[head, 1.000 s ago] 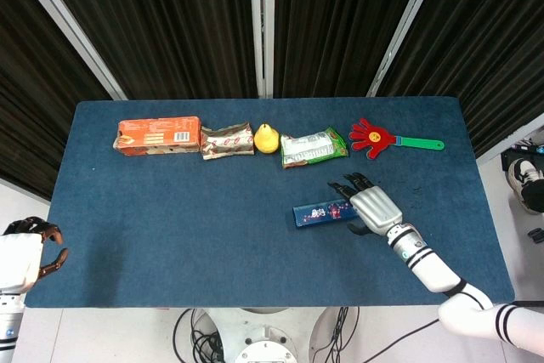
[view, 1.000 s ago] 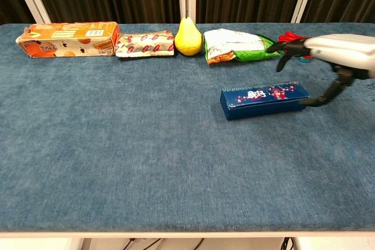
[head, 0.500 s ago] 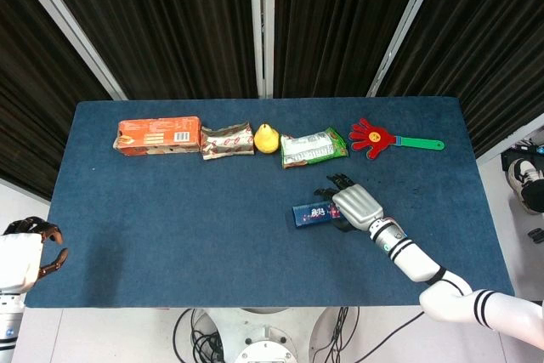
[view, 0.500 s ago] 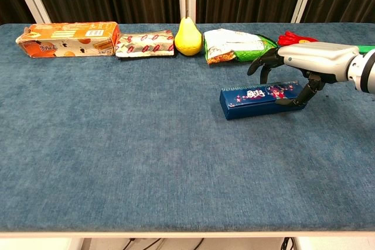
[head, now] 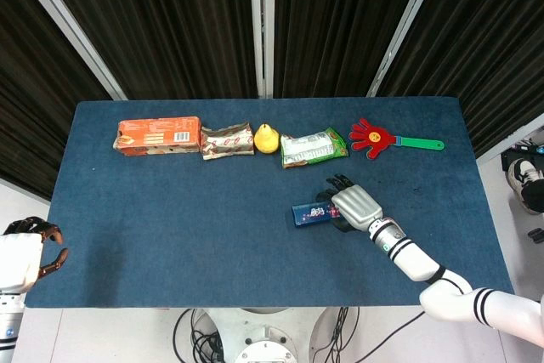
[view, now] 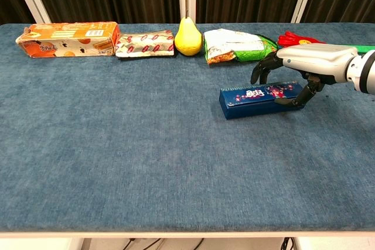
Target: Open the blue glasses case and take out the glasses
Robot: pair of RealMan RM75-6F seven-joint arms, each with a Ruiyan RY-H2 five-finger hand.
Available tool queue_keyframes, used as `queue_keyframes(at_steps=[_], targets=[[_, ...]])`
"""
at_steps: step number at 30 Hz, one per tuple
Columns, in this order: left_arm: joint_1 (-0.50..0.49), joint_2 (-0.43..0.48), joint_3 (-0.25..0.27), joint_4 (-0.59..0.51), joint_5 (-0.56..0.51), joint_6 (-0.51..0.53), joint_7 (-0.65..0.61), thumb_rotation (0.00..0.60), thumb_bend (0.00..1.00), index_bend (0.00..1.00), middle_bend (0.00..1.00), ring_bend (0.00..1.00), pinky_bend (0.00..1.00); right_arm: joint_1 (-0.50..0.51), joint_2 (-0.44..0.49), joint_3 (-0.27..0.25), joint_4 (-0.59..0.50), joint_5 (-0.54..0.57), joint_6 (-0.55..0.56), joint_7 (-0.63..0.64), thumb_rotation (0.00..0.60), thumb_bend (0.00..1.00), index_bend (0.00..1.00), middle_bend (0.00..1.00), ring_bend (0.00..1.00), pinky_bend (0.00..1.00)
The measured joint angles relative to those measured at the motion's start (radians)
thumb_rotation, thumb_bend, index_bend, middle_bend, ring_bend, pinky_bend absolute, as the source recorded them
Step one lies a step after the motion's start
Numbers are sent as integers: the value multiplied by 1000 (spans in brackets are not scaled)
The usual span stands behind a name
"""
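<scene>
On the table [head: 170, 210], your right hand [head: 355, 206] arches over the closed blue glasses case [view: 258, 99], thumb touching its near side and fingers curled past its far edge. Your left hand [head: 30, 248] hangs off the table's corner, fingers loosely curled around nothing.

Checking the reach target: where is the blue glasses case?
The blue glasses case lies right of centre in both views, in front of the green snack bag, under the right hand.

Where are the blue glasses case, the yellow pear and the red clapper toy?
blue glasses case [view: 249, 100]: chest view, on its front side.
yellow pear [view: 188, 40]: chest view, on its round belly.
red clapper toy [head: 371, 136]: head view, on the red palm.
</scene>
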State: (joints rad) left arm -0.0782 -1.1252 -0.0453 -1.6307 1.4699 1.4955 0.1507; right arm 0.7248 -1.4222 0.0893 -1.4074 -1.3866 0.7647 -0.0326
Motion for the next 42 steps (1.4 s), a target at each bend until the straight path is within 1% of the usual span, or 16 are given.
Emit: queue_keyframes(at_steps=[6, 11, 13, 16, 19, 21, 25, 27, 29, 32, 37, 42], targets=[[0, 1, 0, 0, 0, 0, -4, 600, 257, 579, 517, 303, 338, 32, 25, 2, -32, 5, -45, 10, 600, 752, 342, 403, 156, 37], [0, 2, 0, 0, 1, -1, -7, 600, 257, 579, 516, 303, 338, 62, 42, 11, -48, 31, -92, 14, 600, 827, 361, 406, 180, 46], [0, 2, 0, 0, 1, -2, -7, 600, 257, 579, 517, 303, 339, 75, 44, 16, -47, 47, -112, 14, 600, 833, 362, 407, 184, 47], [0, 2, 0, 0, 1, -2, -8, 600, 257, 579, 517, 303, 339, 99, 44, 27, -41, 80, -143, 8, 600, 795, 347, 397, 182, 42], [0, 2, 0, 0, 0, -2, -8, 600, 257, 579, 517, 303, 339, 124, 43, 37, -35, 119, -172, -10, 600, 763, 292, 365, 167, 15], [-1, 2, 0, 0, -1, -3, -8, 600, 257, 579, 517, 303, 339, 142, 38, 43, -26, 146, -185, -28, 600, 703, 247, 341, 146, 2], [-2, 2, -1, -1, -2, -5, -6, 600, 257, 579, 517, 303, 339, 176, 15, 51, 2, 192, -207, -64, 600, 488, 118, 256, 64, 0], [-1, 2, -1, -1, -2, -4, -6, 600, 257, 579, 516, 303, 339, 193, -1, 54, 18, 215, -216, -82, 600, 422, 65, 208, 24, 0], [-1, 2, -1, -2, -3, -5, -6, 600, 257, 579, 516, 303, 339, 208, -16, 56, 32, 238, -222, -97, 600, 383, 18, 160, 2, 0], [-2, 2, -1, -1, -3, -6, -6, 600, 257, 579, 516, 303, 339, 232, -40, 63, 53, 266, -224, -115, 600, 373, 0, 120, 0, 0], [-3, 3, -1, -1, -3, -7, -8, 600, 256, 579, 516, 303, 339, 258, -74, 76, 83, 291, -210, -134, 600, 368, 0, 108, 0, 0], [-3, 3, -1, -2, -4, -7, -10, 600, 257, 579, 517, 303, 339, 269, -110, 88, 116, 303, -151, -170, 600, 330, 0, 107, 0, 0]])
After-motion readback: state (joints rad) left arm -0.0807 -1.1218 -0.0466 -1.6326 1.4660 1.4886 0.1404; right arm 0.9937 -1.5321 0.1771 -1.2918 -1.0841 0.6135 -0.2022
